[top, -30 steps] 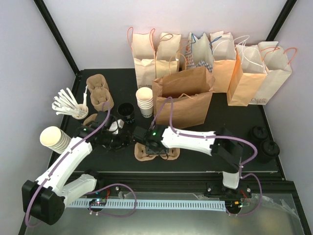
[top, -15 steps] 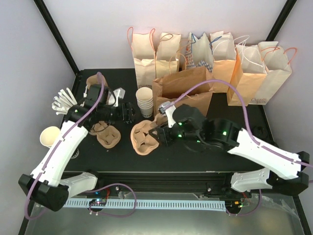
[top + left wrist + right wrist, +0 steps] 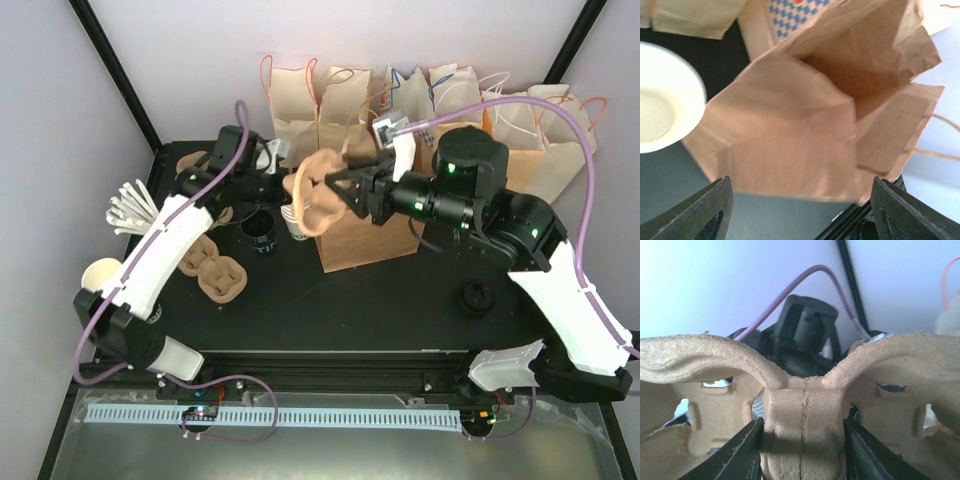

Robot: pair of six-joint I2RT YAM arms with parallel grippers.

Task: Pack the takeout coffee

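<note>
**Carrier held over the open bag; coffee alone on the table**

Nearest the arm bases, the coffee (image 3: 477,296) stands by itself on the dark table (image 3: 350,310), right of centre and in front of the open bag. From above only its round black lid shows. No gripper is touching it.

On the left side of the table lie two spare carriers (image 3: 220,277). Beyond them is a bundle of white utensils (image 3: 130,208). Toward the middle, a short black lid stack (image 3: 258,233) sits just beside a stack of white cups (image 3: 293,222).

To the right of those stands the open bag (image 3: 370,235), upright with its mouth wide. The right gripper (image 3: 345,190) is clamped on a pulp carrier (image 3: 318,192), held in the air at the bag's left edge, above the cups. In the right wrist view, its fingers (image 3: 747,452) pinch either side of the carrier's centre rib (image 3: 805,405).

The left gripper (image 3: 265,178) hangs just left of the carrier. In its own view the jaws are spread wide with nothing between them, looking down at the bag's mouth (image 3: 850,75) and one white cup (image 3: 660,112).

A row of paper bags (image 3: 300,110) lines the back wall.
</note>
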